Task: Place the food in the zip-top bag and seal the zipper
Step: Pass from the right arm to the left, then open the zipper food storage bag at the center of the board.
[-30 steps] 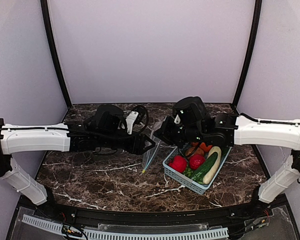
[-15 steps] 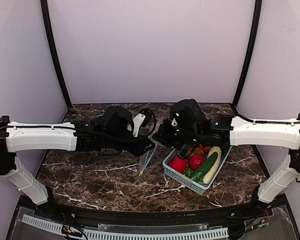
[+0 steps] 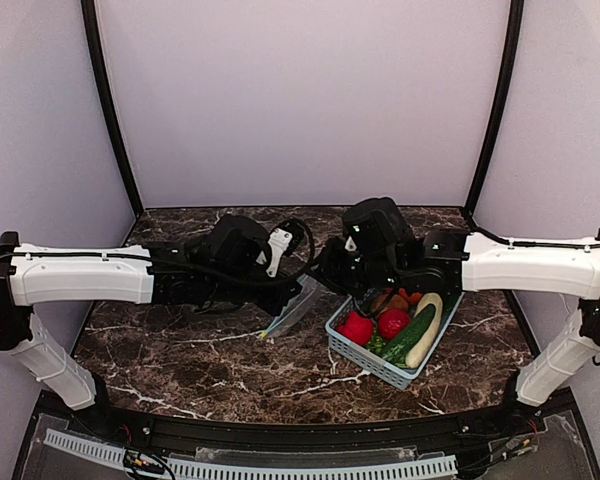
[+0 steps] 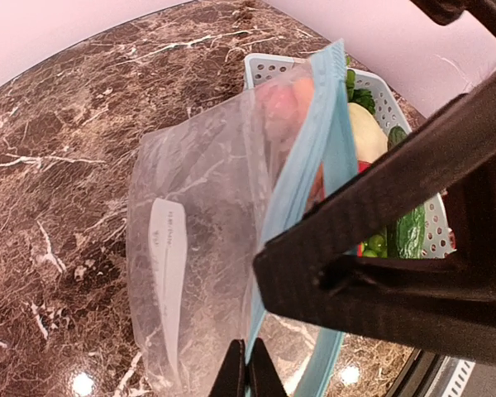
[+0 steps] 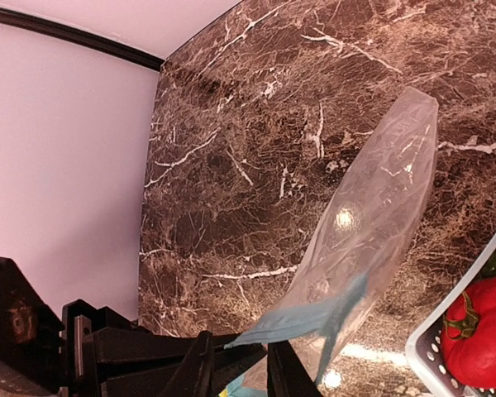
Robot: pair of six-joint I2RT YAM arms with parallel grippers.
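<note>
Top view: the light blue basket (image 3: 365, 362) holds the food: red pieces (image 3: 357, 328), a green cucumber (image 3: 410, 337) and the cream squash (image 3: 426, 330). The zip-top bag (image 3: 290, 310) hangs flat just left of the basket, between the two grippers.

Left wrist: the left gripper (image 4: 248, 365) is pressed tight together, pinching the zipper (image 4: 302, 182) at the bag's mouth.

Right wrist: the right gripper (image 5: 238, 360) is slightly parted, with the strip's end lying between its fingers.

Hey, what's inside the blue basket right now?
The basket holds two red pieces, a green cucumber, a cream squash and orange bits; the right arm covers its far end.
</note>
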